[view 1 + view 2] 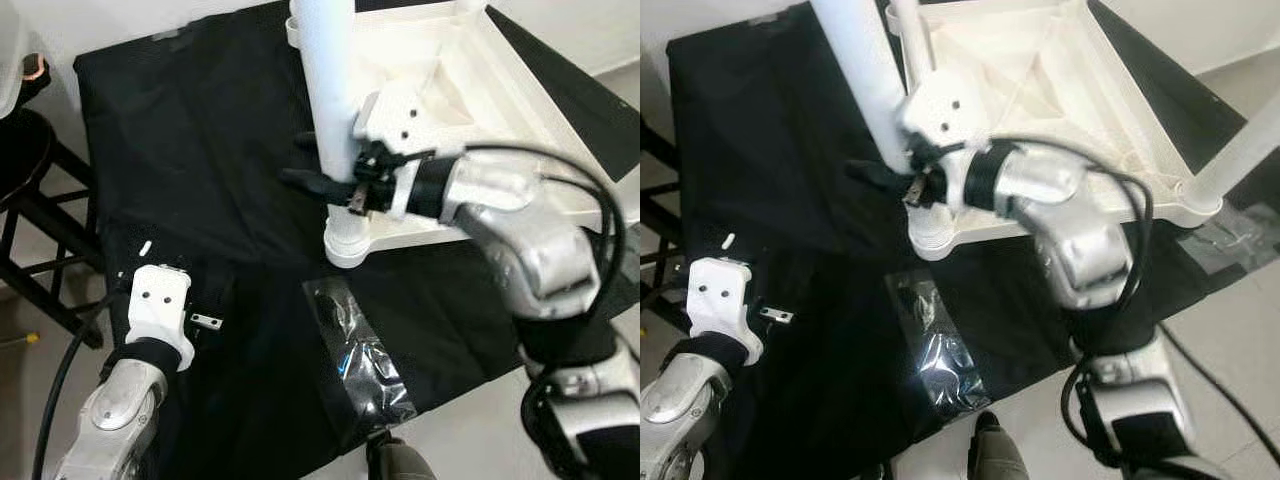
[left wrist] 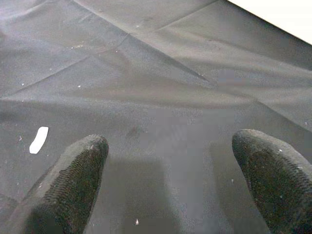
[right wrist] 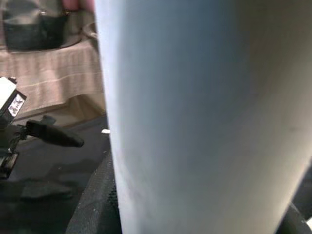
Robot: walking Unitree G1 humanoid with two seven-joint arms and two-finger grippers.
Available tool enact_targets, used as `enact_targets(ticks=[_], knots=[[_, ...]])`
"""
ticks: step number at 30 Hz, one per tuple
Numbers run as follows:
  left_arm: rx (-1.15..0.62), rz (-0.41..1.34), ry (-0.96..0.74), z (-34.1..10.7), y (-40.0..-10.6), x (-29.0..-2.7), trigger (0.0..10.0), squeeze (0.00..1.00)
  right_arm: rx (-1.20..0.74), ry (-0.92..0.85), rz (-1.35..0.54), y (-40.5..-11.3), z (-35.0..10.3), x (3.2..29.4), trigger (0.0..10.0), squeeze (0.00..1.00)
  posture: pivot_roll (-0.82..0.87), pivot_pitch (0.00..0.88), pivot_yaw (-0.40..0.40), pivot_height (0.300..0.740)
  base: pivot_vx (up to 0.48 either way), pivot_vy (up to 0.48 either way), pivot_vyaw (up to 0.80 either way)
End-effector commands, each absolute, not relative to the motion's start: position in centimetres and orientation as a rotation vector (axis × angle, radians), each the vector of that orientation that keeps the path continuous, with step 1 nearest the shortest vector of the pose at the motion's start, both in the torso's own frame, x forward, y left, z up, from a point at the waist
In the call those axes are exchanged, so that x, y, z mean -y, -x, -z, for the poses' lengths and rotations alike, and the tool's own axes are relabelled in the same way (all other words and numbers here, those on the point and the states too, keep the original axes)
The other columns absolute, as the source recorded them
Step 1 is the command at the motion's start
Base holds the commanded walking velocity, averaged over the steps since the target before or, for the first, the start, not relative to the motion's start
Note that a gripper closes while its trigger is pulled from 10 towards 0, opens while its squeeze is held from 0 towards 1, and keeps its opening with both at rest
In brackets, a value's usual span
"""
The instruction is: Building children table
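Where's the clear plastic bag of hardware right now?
The plastic bag lies on the black cloth in front of the robot, just below the table corner where the right gripper holds the white leg.

White table leg (image 1: 330,90), black cloth (image 1: 200,150)

Looking steeply down from the head, both eyes sharing the black cloth (image 1: 200,150) and upturned white tabletop (image 1: 1040,70); left wrist skimming the cloth closely, right wrist pressing against the white leg (image 3: 204,117).
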State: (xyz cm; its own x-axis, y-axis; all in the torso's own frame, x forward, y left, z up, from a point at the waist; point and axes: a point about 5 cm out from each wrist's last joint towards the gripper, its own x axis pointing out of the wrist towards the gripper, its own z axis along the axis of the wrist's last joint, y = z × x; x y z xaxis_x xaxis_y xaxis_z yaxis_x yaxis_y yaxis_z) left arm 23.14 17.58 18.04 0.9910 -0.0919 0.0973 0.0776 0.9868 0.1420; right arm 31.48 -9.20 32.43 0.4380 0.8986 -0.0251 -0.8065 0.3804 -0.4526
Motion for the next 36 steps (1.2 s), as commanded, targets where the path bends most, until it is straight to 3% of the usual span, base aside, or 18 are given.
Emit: enact_targets(ticks=[1,7,14,25,36], knots=[[0.082,0.072,-0.134,-17.4,-22.9,-17.7,10.0,0.0,0.089,0.415,-1.067,-33.0,-29.8,10.6,10.0,0.0,-0.02,0.345,0.003,0.74,0.0,0.0,0.0],[0.085,0.067,-0.132,-17.4,-22.7,-17.7,10.0,0.0,0.155,0.29,-1.157,-33.9,-30.7,11.0,10.0,0.0,-0.01,0.353,-0.004,0.74,0.0,0.0,0.0],[0.083,0.067,-0.13,-17.4,-22.5,-17.8,10.0,0.0,0.186,0.172,-1.29,-32.9,-29.6,11.8,10.0,0.0,-0.01,0.356,0.007,0.74,0.0,0.0,0.0],[0.077,0.073,-0.13,-17.2,-22.4,-17.8,10.0,0.0,0.116,0.255,-1.315,-33.6,-28.5,12.4,10.0,0.0,-0.01,0.352,0.014,0.74,0.0,0.0,0.0],[0.079,0.069,-0.128,-17.3,-22.4,-17.8,10.0,0.0,0.023,0.284,-1.212,-34.5,-27.5,12.6,10.0,0.0,-0.01,0.355,0.009,0.74,0.0,0.0,0.0]])
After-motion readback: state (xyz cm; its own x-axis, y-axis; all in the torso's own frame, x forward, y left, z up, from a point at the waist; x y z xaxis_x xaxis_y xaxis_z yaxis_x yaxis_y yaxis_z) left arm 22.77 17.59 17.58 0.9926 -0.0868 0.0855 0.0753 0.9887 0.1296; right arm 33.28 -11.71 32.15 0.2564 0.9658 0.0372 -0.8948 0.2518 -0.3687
